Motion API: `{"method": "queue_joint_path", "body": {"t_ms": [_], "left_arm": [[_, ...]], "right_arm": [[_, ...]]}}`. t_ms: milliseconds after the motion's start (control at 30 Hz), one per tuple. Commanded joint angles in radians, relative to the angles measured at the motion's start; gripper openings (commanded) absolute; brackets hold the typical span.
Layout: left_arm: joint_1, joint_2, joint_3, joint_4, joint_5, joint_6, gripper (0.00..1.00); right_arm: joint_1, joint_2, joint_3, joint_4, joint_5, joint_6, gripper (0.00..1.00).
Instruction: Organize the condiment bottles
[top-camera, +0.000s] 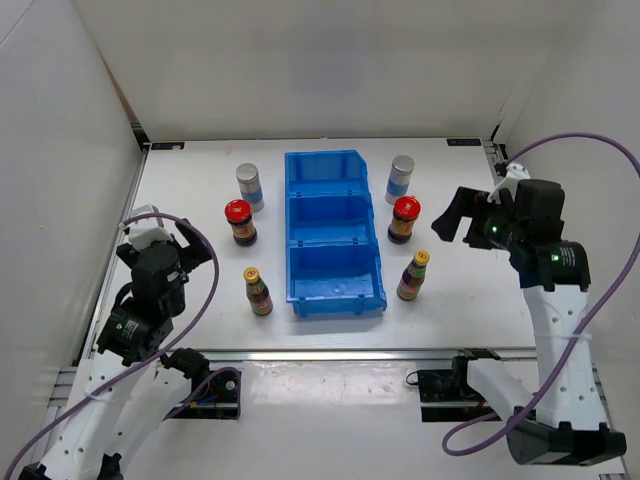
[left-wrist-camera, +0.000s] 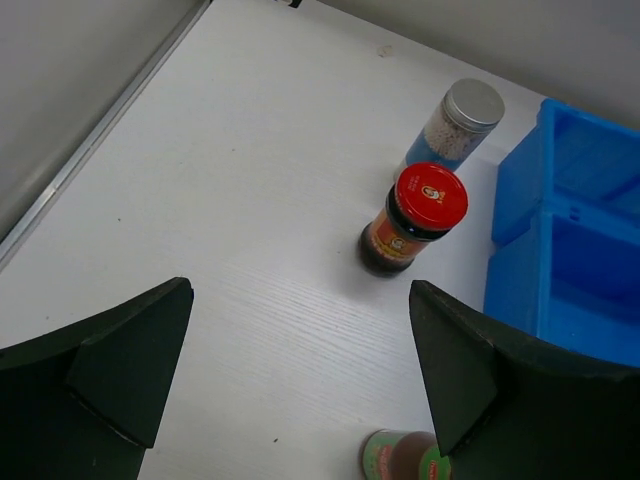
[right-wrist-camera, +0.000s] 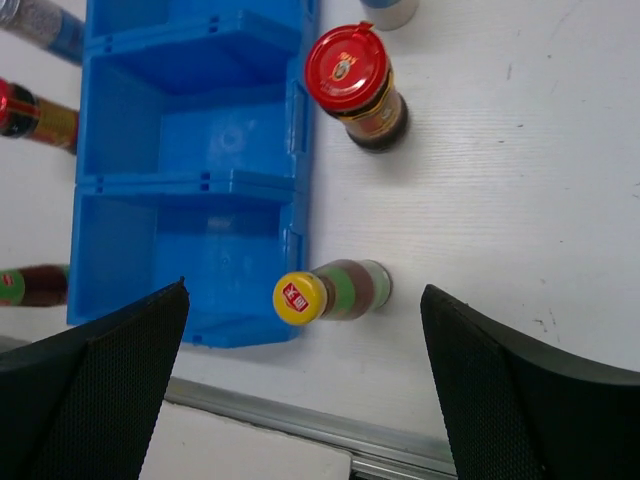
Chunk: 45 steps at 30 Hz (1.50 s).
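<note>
Six bottles stand upright on the table beside the bin. Left of it are a silver-capped shaker (top-camera: 248, 186), a red-lidded jar (top-camera: 240, 221) and a yellow-capped slim bottle (top-camera: 257, 290). Right of it are a shaker (top-camera: 401, 178), a red-lidded jar (top-camera: 404, 219) and a yellow-capped bottle (top-camera: 414, 275). My left gripper (top-camera: 170, 238) is open and empty, left of the bottles; its view shows the jar (left-wrist-camera: 415, 217) and shaker (left-wrist-camera: 458, 123) ahead. My right gripper (top-camera: 462, 215) is open and empty, raised; the yellow-capped bottle (right-wrist-camera: 330, 292) lies below between its fingers.
The blue three-compartment bin (top-camera: 332, 232) stands mid-table with nothing in it; it also shows in the right wrist view (right-wrist-camera: 190, 170). White walls close in the left, right and back. A metal rail (top-camera: 330, 352) runs along the near table edge.
</note>
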Motion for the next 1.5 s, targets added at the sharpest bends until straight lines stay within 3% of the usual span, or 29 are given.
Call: {"method": "queue_joint_path", "body": {"t_ms": [0, 200, 400, 500, 567, 1067, 1467], "left_arm": [[-0.028, -0.003, -0.009, 0.005, -0.029, -0.08, 1.0], [-0.037, 0.047, -0.018, 0.005, -0.015, -0.09, 1.0], [-0.037, 0.214, 0.008, 0.052, 0.105, -0.077, 1.0], [-0.028, 0.297, 0.023, 0.052, 0.126, -0.048, 1.0], [-0.017, 0.32, 0.035, 0.043, 0.117, -0.036, 1.0], [0.004, 0.299, 0.026, 0.043, 0.083, -0.067, 1.0], [0.004, 0.308, 0.017, 0.043, 0.083, -0.067, 1.0]], "right_arm": [[0.003, -0.056, -0.056, -0.013, -0.1, -0.07, 1.0], [0.003, -0.079, -0.127, -0.013, -0.264, -0.129, 1.0], [0.07, 0.152, -0.105, -0.074, -0.128, -0.075, 1.0], [0.133, 0.185, -0.105, -0.037, -0.055, -0.046, 1.0], [0.204, 0.203, -0.105, -0.037, 0.074, -0.029, 1.0], [0.606, 0.251, -0.234, -0.057, 0.628, 0.27, 0.98], [0.641, 0.226, -0.309, -0.008, 0.733, 0.345, 0.8]]}}
